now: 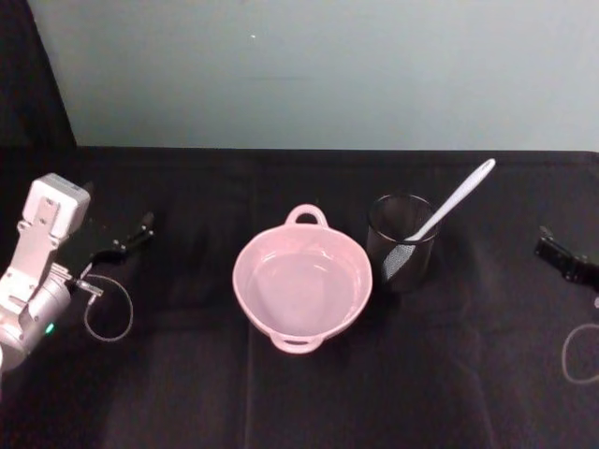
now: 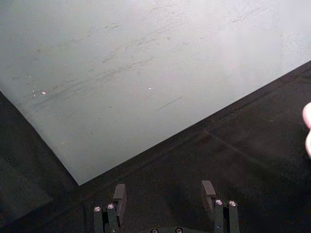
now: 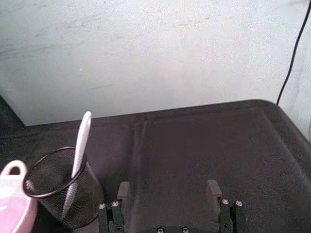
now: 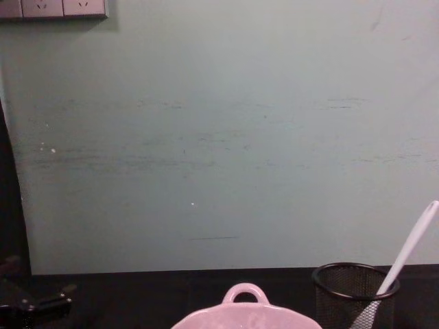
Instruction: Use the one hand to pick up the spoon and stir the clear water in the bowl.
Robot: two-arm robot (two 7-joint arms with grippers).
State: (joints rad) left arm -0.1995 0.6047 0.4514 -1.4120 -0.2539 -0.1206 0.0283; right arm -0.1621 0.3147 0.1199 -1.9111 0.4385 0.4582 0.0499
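The pale pink bowl (image 1: 241, 281) with a loop handle sits mid-table, holding clear water. To its right stands a black mesh cup (image 1: 402, 245) with the white spoon (image 1: 454, 204) leaning in it, handle up and to the right. The chest view has the bowl (image 4: 245, 286), cup (image 4: 353, 295) and spoon (image 4: 410, 250) along its lower edge. My left gripper (image 1: 142, 227) rests open on the table, far left of the bowl. My right gripper (image 1: 552, 245) is open at the table's right edge, right of the cup. Its wrist view shows its open gripper (image 3: 168, 191), the spoon (image 3: 81, 145) and the cup (image 3: 58, 194).
A black cloth covers the table (image 1: 299, 393), and a pale green wall (image 1: 318, 75) stands right behind it. Thin cable loops lie beside the left arm (image 1: 108, 323) and at the right edge (image 1: 576, 355). The left wrist view shows its open gripper (image 2: 164, 194) facing the wall.
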